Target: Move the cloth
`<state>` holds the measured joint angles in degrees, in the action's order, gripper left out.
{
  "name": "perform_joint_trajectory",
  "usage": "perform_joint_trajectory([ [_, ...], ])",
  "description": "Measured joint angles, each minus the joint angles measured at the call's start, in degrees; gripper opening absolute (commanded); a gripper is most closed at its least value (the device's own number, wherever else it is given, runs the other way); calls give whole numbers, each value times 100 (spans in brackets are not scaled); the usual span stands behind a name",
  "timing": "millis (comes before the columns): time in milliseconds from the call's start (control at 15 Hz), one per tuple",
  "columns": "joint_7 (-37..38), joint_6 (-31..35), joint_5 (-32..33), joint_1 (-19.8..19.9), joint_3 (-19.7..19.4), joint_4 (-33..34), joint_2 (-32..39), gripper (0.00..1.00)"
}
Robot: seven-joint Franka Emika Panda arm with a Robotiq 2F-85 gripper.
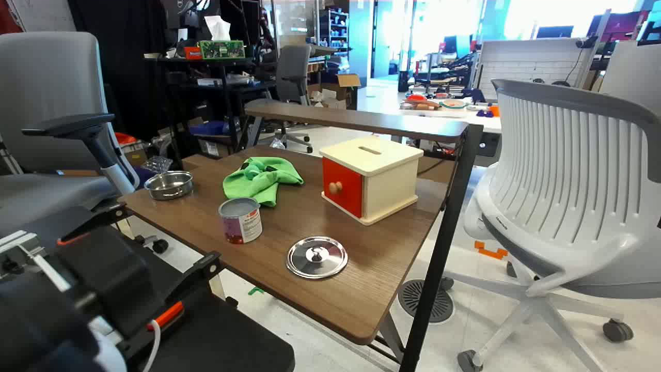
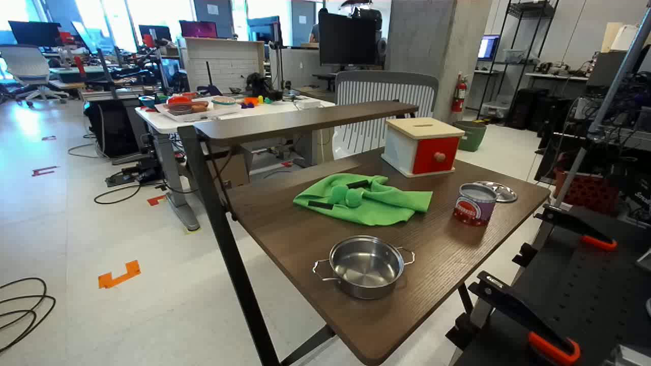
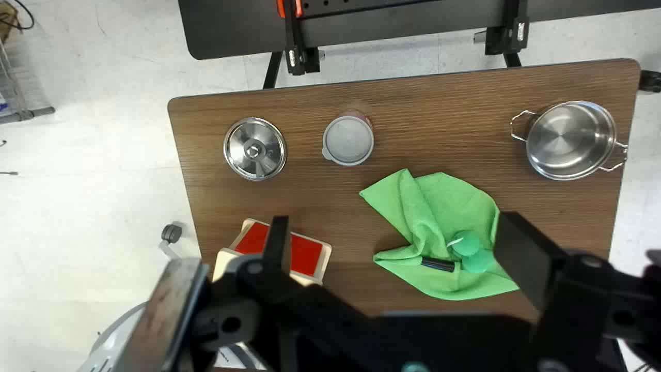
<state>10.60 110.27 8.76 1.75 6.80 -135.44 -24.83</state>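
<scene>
A crumpled green cloth (image 3: 449, 201) lies on the brown table (image 3: 439, 113). It shows in both exterior views (image 1: 281, 174) (image 2: 394, 203). Two green round objects (image 3: 467, 243) and a dark stick-like piece (image 3: 438, 264) lie on it; an exterior view shows two dark pieces (image 2: 320, 205) there. My gripper (image 3: 400, 243) is wide open and empty, above the table in the wrist view. The cloth shows between its fingers, and the right finger covers part of the cloth's edge. The gripper is not in the exterior views.
A steel pot (image 3: 570, 139), a lidded can (image 3: 348, 139) and a round metal lid (image 3: 254, 149) stand near one long edge. A wooden box with a red door (image 2: 436, 155) stands on the table. A raised shelf (image 2: 305, 121) runs along the far side.
</scene>
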Motion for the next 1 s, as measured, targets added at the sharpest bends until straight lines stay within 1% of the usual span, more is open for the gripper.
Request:
perform_joint_trajectory([
  [467, 0, 0, 0, -3, -3, 11, -1, 100],
  [667, 24, 6, 204, -4, -5, -14, 83, 100],
  [800, 78, 187, 416, -3, -6, -23, 302, 100],
  [1000, 131, 793, 772, -2, -12, -40, 930, 100],
])
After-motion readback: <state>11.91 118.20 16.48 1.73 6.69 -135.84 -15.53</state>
